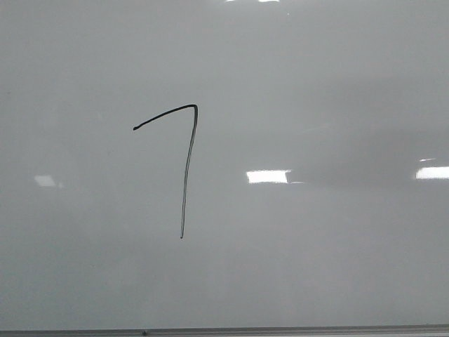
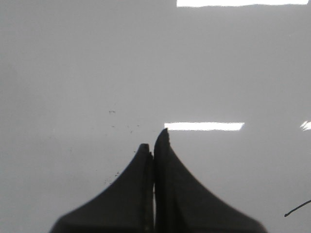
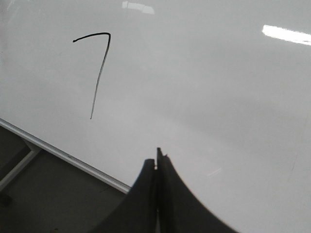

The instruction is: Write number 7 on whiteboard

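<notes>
The whiteboard point(image 1: 337, 84), a broad glossy grey-white panel streaked with light reflections, filled the front view, its thin metal edge point(image 1: 280, 330) running along the bottom. On it stood the 7 point(image 1: 188, 168), a thin black line with a short slanted top stroke joined to a long near-vertical downstroke, well above that edge. By the look of it, the figure was complete. The right gripper point(image 3: 157, 160) hovered over the board, off to one side of the 7 and near the edge, its jaws pressed together with nothing visible between them. The left gripper point(image 2: 154, 145) was likewise closed and empty over bare board, only the tip of the 7's top stroke showing at the margin of its view. No marker appeared in any view. The board looked rigid and slick, probably best held by its metal frame; the fresh ink would likely smear at a touch.
</notes>
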`<move>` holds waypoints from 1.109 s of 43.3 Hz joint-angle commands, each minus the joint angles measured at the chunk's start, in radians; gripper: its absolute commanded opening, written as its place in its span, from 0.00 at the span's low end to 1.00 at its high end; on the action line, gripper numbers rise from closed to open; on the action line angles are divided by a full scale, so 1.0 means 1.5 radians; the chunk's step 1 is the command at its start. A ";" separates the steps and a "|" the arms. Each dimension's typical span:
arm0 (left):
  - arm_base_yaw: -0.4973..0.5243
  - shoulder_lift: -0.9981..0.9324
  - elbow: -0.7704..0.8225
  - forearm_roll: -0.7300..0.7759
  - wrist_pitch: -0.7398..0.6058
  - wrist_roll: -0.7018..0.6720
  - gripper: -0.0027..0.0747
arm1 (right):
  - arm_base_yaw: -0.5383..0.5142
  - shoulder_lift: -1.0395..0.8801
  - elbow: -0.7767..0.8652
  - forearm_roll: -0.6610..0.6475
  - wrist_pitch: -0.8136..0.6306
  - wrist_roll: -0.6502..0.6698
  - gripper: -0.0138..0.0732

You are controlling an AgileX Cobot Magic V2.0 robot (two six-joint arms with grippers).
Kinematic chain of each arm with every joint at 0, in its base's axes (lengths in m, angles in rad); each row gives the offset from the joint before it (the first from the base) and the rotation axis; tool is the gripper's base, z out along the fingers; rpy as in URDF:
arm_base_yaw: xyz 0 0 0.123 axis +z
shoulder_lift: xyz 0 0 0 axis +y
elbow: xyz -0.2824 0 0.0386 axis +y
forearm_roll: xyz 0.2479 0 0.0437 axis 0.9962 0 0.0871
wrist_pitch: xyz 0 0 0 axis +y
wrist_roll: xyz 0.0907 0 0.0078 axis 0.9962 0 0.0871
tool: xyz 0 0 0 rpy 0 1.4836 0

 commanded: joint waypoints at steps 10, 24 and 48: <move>0.001 -0.003 -0.005 -0.001 -0.069 -0.001 0.01 | -0.003 0.001 -0.016 0.020 -0.035 -0.002 0.08; 0.001 -0.184 0.158 0.040 -0.072 -0.001 0.01 | -0.003 0.001 -0.016 0.020 -0.035 -0.002 0.08; 0.001 -0.329 0.381 0.062 -0.100 -0.001 0.01 | -0.003 0.001 -0.016 0.020 -0.032 -0.002 0.08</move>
